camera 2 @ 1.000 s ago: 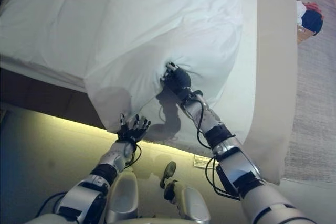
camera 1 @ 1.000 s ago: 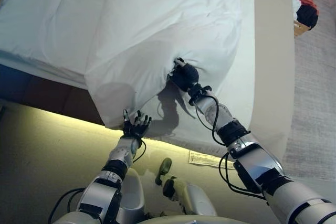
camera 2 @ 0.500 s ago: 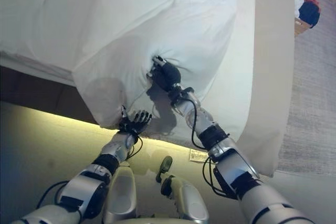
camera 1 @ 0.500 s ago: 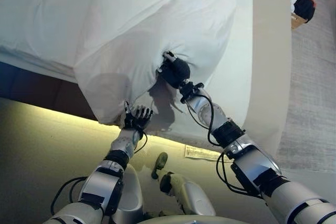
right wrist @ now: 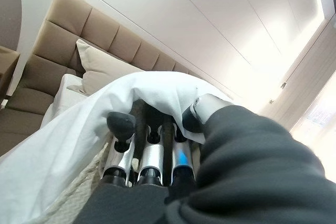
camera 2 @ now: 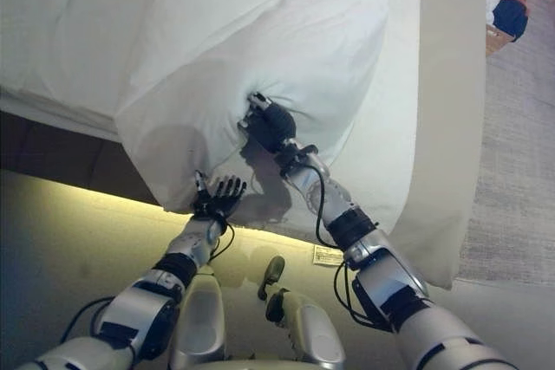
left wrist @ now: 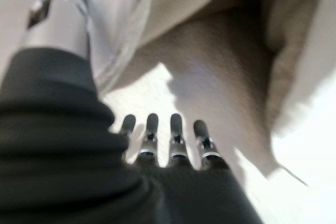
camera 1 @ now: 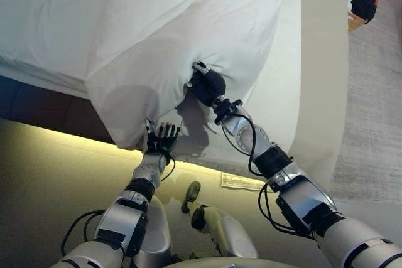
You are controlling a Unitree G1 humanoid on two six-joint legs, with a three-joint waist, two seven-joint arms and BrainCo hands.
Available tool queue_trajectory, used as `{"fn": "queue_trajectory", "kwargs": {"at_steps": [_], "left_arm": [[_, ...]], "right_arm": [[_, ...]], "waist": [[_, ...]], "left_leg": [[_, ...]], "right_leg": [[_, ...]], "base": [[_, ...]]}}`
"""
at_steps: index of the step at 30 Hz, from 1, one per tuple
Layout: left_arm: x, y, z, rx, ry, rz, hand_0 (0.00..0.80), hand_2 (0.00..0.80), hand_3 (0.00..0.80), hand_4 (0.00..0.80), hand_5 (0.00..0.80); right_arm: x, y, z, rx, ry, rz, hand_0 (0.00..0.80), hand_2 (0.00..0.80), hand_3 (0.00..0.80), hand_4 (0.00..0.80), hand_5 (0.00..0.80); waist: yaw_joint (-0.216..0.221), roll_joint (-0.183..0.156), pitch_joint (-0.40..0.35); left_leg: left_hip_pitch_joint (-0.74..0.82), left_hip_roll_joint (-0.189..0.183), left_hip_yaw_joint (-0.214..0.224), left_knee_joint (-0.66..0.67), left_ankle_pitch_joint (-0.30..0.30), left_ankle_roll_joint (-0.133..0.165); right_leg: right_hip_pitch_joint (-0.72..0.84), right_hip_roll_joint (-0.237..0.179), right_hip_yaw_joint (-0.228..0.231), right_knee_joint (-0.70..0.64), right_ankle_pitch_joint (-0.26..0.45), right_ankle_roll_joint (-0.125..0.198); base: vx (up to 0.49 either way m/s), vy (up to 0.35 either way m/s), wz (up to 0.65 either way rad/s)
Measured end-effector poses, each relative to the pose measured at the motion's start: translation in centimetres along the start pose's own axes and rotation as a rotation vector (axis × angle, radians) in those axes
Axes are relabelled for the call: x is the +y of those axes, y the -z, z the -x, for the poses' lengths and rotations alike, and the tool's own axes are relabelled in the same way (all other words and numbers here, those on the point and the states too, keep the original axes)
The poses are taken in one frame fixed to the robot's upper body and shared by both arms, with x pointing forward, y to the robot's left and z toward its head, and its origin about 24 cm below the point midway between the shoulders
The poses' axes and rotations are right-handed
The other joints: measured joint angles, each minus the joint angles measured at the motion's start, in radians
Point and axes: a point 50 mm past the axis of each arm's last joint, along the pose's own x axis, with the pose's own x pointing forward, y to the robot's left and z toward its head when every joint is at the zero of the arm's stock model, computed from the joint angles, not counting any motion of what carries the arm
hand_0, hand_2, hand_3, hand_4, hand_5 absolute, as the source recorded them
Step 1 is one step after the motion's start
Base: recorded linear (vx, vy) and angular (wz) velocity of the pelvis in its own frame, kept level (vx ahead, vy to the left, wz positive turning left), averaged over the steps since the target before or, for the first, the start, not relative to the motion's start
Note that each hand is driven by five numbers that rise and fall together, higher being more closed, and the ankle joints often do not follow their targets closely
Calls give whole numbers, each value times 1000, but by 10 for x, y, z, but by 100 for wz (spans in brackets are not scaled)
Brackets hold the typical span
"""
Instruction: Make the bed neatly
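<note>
A white duvet (camera 1: 176, 23) lies rumpled on the bed, one corner hanging over the near edge of the cream mattress (camera 1: 323, 73). My right hand (camera 1: 206, 86) is shut on a bunch of the duvet near that corner; in the right wrist view the white cloth (right wrist: 79, 124) drapes over its curled fingers (right wrist: 149, 153). My left hand (camera 1: 161, 140) is open, fingers straight, just under the hanging hem. In the left wrist view its fingers (left wrist: 176, 140) point at the cream cloth and hold nothing.
A dark bed base (camera 1: 50, 108) with a lit strip below runs along the near side. A white label (camera 1: 242, 182) sits on the mattress edge. A red, black and white object (camera 1: 361, 4) lies on the grey carpet (camera 1: 370, 123). A padded headboard and pillow (right wrist: 105, 72) show behind.
My right hand has dragged the bunched duvet a little to the left. My left hand has stayed near the hanging hem. The view has shifted slightly.
</note>
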Motion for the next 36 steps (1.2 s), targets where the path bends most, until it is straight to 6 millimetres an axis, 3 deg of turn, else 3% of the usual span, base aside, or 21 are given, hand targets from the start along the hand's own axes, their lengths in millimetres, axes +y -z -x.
{"fn": "queue_trajectory", "kwargs": {"at_steps": [12, 22, 36], "left_arm": [[-33, -45, -2, -180, 140, 88, 0, 0, 0, 0, 0], [-46, -59, 0, -222, 217, 125, 0, 0, 0, 0, 0], [-16, -90, 18, -297, 159, 130, 0, 0, 0, 0, 0]], "right_arm": [[-14, 10, 28, 44, 35, -8, 800, 800, 800, 800, 800], [-31, 25, 49, 109, 105, -41, 800, 800, 800, 800, 800], [-52, 50, 84, 211, 172, -118, 800, 800, 800, 800, 800]], "waist": [[-2, -7, 12], [2, -37, 14], [7, -54, -24]], "left_leg": [[2, 1, -1, 5, -2, 0], [63, -2, -6, -17, -3, 0], [216, -14, -1, -89, -7, 4]], "right_leg": [[3, -2, -2, 7, -2, -1], [77, 1, -6, -29, 0, 2], [243, 1, -6, -126, 7, 16]], "base": [[41, 3, 0], [70, 8, 4], [121, 40, 3]]}}
